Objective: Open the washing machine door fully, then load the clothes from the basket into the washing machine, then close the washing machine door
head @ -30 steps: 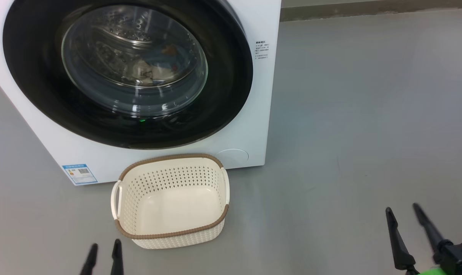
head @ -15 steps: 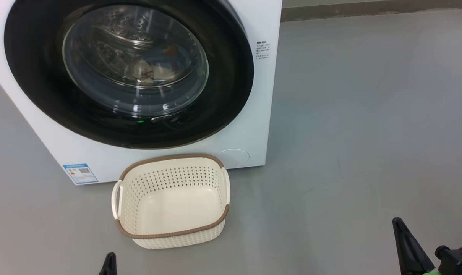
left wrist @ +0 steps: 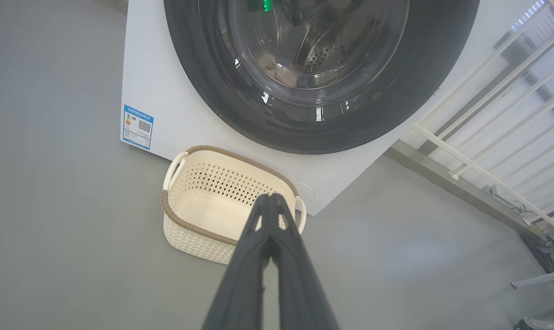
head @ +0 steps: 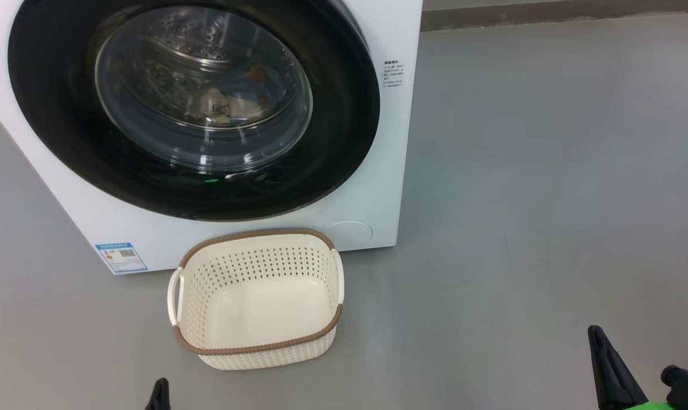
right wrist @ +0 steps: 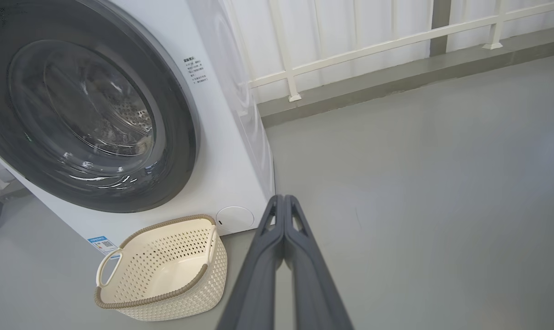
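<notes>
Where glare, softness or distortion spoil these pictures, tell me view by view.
Head view: glare streaks across the washing machine door, pink tint top-left. Left wrist view: bright highlights on its black rim. Right wrist view: the washing machine looks bowed along its side edge.

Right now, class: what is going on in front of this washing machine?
Nothing is being handled. The big white front-loading washing machine has its round black-rimmed glass door shut, with light blue and cream clothes in the drum behind the glass. The cream-white perforated plastic basket with a brown rim stands empty on the grey floor before it. Both arms' jaws are shut, holding nothing, clear of the basket.
</notes>
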You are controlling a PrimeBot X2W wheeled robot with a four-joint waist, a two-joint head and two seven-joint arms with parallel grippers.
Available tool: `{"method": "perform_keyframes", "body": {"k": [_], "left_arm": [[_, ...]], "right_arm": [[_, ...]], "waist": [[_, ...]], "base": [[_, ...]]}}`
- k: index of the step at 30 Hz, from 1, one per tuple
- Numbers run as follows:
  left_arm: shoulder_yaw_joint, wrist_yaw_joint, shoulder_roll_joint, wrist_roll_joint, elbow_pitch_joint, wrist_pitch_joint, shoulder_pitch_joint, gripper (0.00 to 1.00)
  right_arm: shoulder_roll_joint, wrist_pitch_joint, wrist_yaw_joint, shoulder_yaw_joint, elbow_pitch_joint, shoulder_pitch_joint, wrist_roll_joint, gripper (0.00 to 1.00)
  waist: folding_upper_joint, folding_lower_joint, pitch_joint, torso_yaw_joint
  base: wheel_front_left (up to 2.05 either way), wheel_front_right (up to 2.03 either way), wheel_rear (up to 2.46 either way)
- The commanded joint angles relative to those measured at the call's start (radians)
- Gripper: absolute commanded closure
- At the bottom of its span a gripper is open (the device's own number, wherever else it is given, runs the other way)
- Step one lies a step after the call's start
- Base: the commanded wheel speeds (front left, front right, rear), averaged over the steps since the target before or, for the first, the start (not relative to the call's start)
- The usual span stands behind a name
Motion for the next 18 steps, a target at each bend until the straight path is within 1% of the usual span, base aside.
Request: {"method": "perform_keyframes", "body": {"k": [1,6,18], "left_arm": [[0.012,0.000,0.020,-0.033,-0.017,0.006,-0.043,1.00],[0.017,-0.001,0.024,-0.104,-0.013,0.024,-0.057,1.00],[0.027,-0.001,0.030,-0.227,-0.006,0.055,-0.080,1.00]], "right_arm": [[-0.009,0.006,-0.001,0.005,-0.019,-0.037,0.038,1.00],[-0.007,0.027,-0.002,0.007,-0.010,-0.049,0.125,1.00],[-0.004,0.062,-0.003,0.009,0.005,-0.070,0.274,1.00]], "waist": [[-0.0001,-0.0001,0.000,0.000],[-0.0001,-0.0001,0.000,0.002],[-0.0001,-0.0001,0.001,0.005]], "base": [[0.00,0.00,0.00],[0.00,0.00,0.00],[0.00,0.00,0.00]]}}
